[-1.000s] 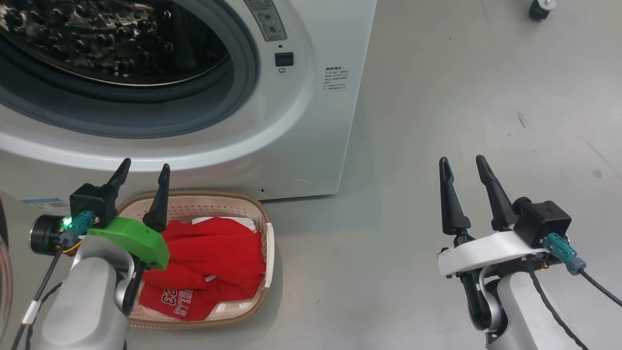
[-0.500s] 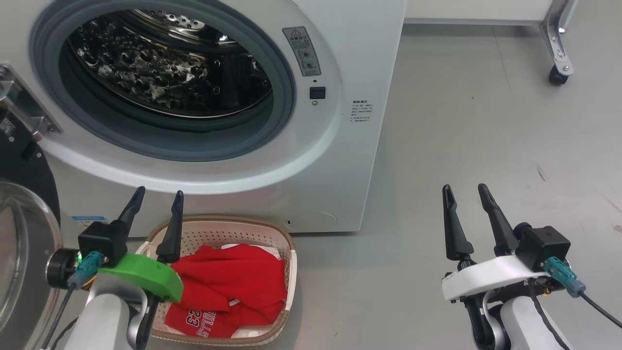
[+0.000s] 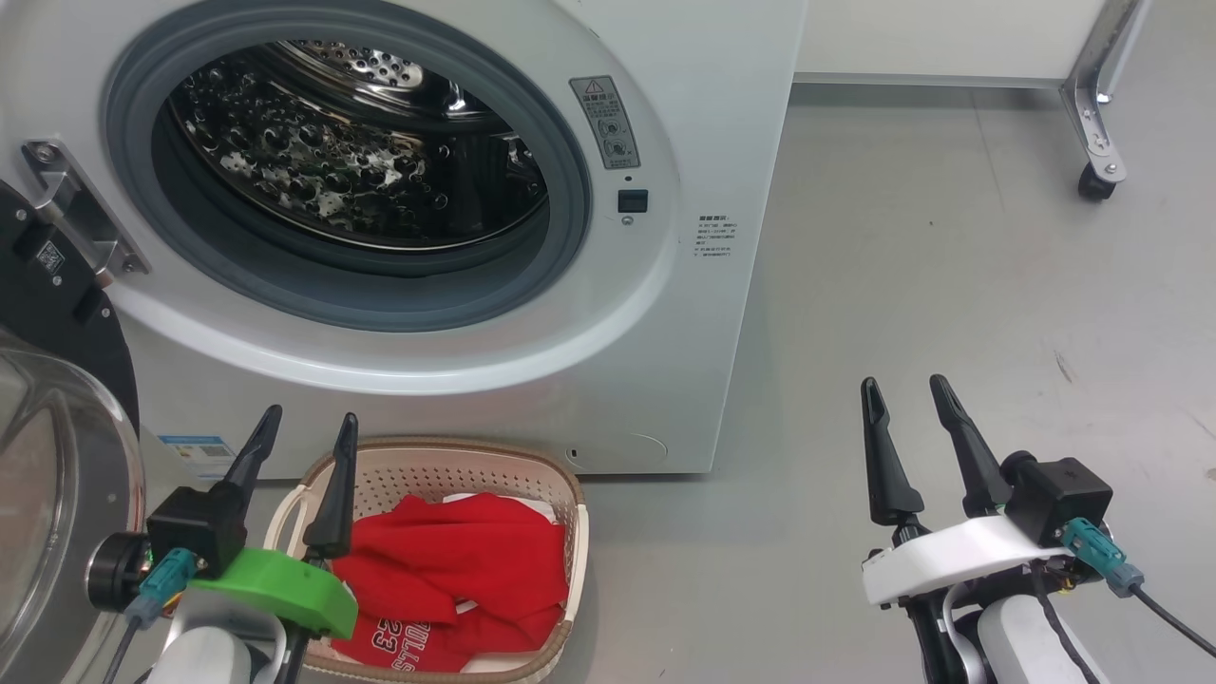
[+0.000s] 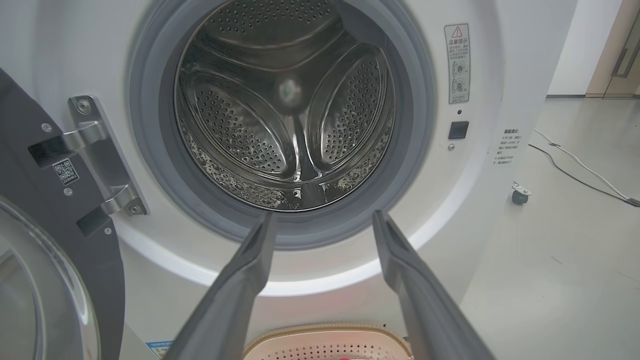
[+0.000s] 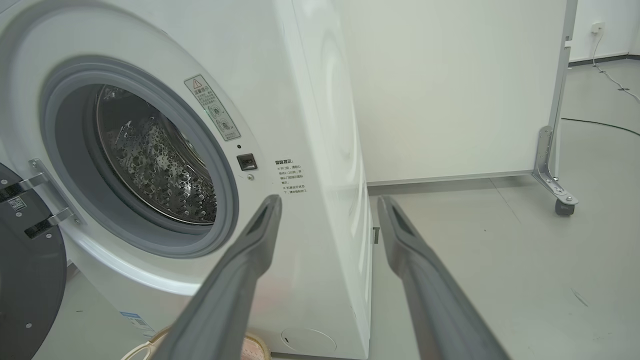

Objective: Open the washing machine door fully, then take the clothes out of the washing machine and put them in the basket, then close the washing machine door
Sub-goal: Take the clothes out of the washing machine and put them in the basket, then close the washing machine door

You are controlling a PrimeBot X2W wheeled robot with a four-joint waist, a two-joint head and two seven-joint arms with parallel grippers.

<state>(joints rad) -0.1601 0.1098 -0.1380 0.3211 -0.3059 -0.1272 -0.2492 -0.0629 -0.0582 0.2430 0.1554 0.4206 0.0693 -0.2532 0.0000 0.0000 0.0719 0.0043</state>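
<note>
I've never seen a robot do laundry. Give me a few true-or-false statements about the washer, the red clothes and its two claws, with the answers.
1. The washing machine door stands open. True.
2. The clothes lie inside the drum. False: the drum looks empty, and they lie in the basket.
3. The left gripper is open and holds nothing. True.
4. The right gripper grips the basket. False: it is open over bare floor, well apart from the basket.
5. The basket sits on the floor in front of the washing machine. True.
</note>
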